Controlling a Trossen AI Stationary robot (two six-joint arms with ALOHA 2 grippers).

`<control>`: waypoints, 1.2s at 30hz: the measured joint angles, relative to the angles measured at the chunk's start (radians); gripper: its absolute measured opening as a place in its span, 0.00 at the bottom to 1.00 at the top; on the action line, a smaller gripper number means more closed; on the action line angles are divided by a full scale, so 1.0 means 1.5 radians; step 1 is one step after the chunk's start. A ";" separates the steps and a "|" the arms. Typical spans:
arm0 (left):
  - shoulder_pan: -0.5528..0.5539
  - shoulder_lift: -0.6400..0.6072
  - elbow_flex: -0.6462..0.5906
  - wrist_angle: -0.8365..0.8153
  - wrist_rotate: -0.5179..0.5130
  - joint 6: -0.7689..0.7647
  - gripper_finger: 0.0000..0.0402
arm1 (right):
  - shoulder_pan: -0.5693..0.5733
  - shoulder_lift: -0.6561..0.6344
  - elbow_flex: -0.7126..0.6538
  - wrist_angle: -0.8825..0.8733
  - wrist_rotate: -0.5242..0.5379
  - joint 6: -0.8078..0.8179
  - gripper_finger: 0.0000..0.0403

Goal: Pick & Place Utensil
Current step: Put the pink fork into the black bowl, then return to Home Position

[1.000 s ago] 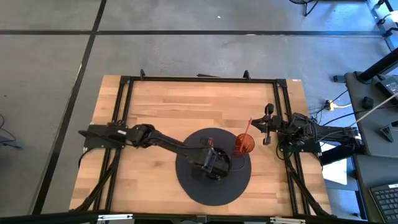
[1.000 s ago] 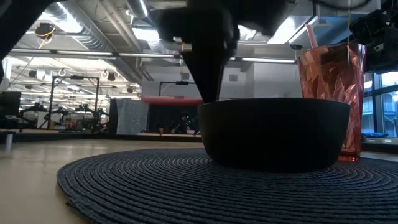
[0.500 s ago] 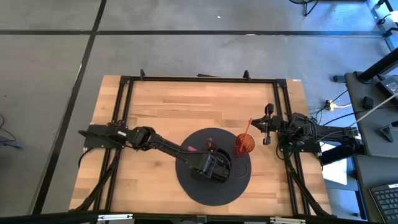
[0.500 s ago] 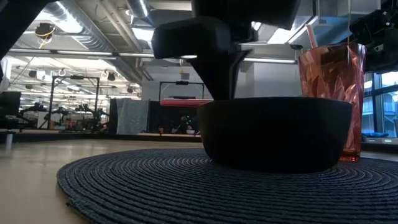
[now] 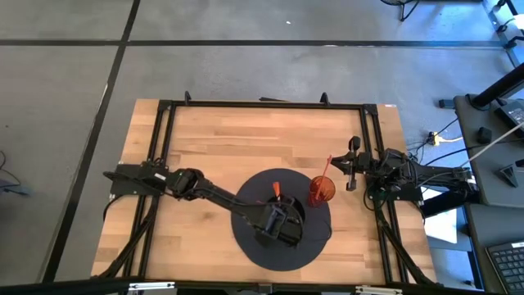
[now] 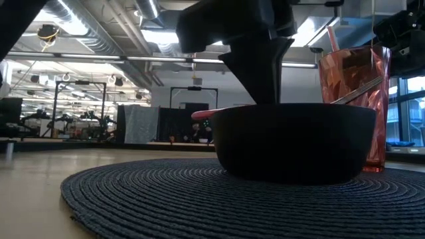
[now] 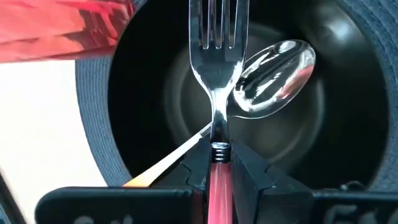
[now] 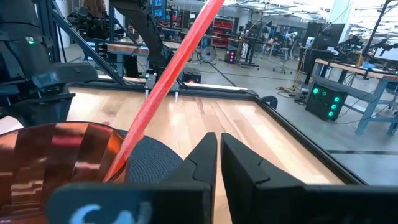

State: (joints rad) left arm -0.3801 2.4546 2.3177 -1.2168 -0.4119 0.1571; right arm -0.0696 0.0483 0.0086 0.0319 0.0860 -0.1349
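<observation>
Left gripper (image 7: pixel 216 163): clamped on pink-handled fork (image 7: pixel 215 74), now swung over the bowl (image 7: pixel 348 81) beside the spoon (image 7: pixel 273 79). Release pending. Right gripper (image 8: pixel 217 155): closed, idle at surface edge

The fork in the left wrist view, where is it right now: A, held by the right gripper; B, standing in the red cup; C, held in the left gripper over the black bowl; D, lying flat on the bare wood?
C: the left gripper is shut on the fork at its pink handle, with the tines over the black bowl, where a spoon lies.
</observation>
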 joint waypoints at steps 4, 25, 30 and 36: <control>0.008 0.000 0.000 -0.002 0.031 -0.048 0.07 | 0.000 0.000 0.000 0.000 0.000 0.000 0.06; 0.024 0.000 0.000 -0.009 0.087 -0.121 0.25 | 0.000 0.000 0.000 0.000 0.000 0.000 0.06; 0.017 -0.026 -0.001 -0.021 0.081 -0.103 0.23 | 0.000 0.000 0.000 0.000 0.000 0.000 0.06; -0.007 -0.112 0.000 -0.090 0.069 -0.125 0.20 | 0.000 0.000 0.000 0.000 0.000 0.000 0.06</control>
State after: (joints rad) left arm -0.3914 2.2864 2.3173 -1.3512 -0.3085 -0.0307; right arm -0.0698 0.0484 0.0086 0.0315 0.0856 -0.1352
